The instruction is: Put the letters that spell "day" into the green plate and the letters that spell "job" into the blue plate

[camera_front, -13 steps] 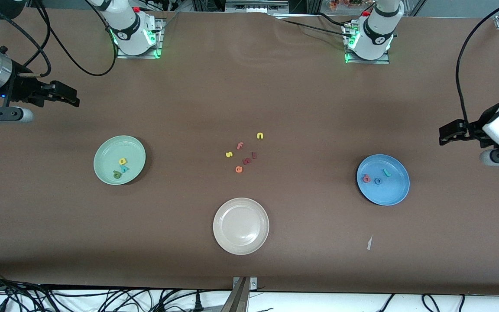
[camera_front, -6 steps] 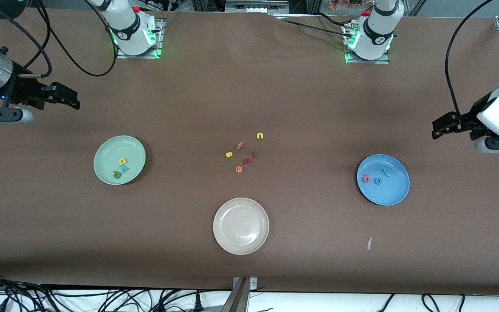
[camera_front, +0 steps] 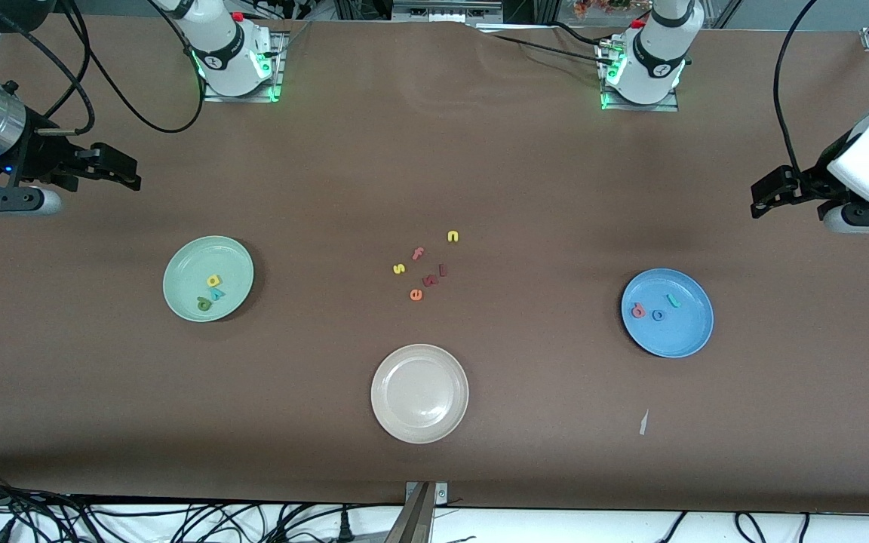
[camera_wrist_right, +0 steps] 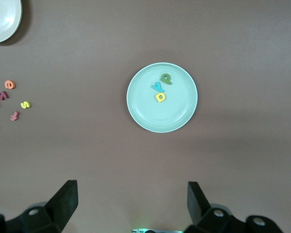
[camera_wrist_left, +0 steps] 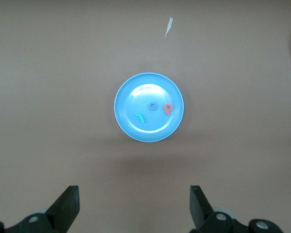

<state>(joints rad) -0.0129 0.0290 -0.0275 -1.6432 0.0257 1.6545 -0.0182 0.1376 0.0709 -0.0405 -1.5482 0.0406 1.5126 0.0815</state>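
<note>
The green plate [camera_front: 185,279] holds a yellow a [camera_front: 213,280], a teal y [camera_front: 218,293] and a dark green d [camera_front: 204,303]. On the blue plate [camera_front: 680,332] lie a pink-red b [camera_front: 638,310], a blue o [camera_front: 658,315] and a teal j [camera_front: 674,301]. My right gripper [camera_front: 129,170] hangs open and empty over bare table at the right arm's end. The right wrist view looks down on the green plate [camera_wrist_right: 150,111] from that gripper [camera_wrist_right: 131,199]. My left gripper [camera_front: 759,200] is open and empty over bare table at the left arm's end. Its wrist view shows the blue plate [camera_wrist_left: 136,97] past the gripper [camera_wrist_left: 134,204].
A beige-white plate [camera_front: 419,393] sits empty near the front edge. Loose letters lie mid-table: yellow n [camera_front: 452,236], pink f [camera_front: 418,253], yellow s [camera_front: 399,268], orange e [camera_front: 416,295] and two dark red pieces [camera_front: 434,275]. A white scrap [camera_front: 643,422] lies near the blue plate.
The left arm has drawn away from the blue plate, toward the robots' bases. The right gripper has hardly shifted. The letters and plates have not moved.
</note>
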